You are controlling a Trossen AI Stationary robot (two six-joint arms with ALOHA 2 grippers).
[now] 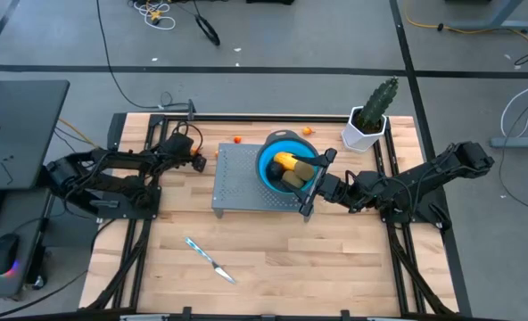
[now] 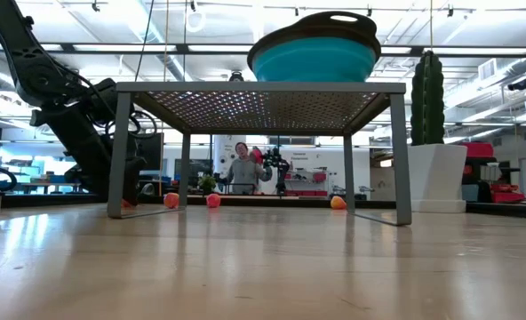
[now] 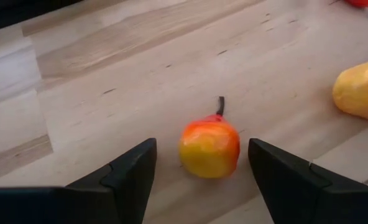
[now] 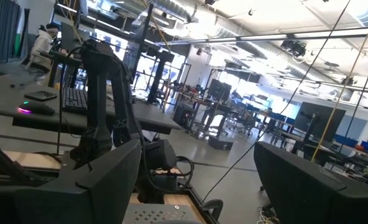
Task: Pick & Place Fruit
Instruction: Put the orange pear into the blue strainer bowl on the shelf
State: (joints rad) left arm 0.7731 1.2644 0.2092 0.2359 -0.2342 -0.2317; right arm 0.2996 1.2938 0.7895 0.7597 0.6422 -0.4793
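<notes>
On the desk (image 1: 273, 259) by the rack's (image 1: 237, 183) left edge, the left claw (image 3: 202, 171) stands open around a small orange-red fruit (image 3: 209, 148), not gripping it. Over the blue bowl (image 1: 273, 152), which holds a yellow-orange fruit (image 1: 286, 161) and olive-brown ones (image 1: 296, 176), the right claw (image 1: 316, 183) hangs open and empty.

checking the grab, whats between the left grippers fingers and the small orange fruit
Nothing: in the left wrist view the open left gripper straddles the small orange fruit with bare table on both sides.
</notes>
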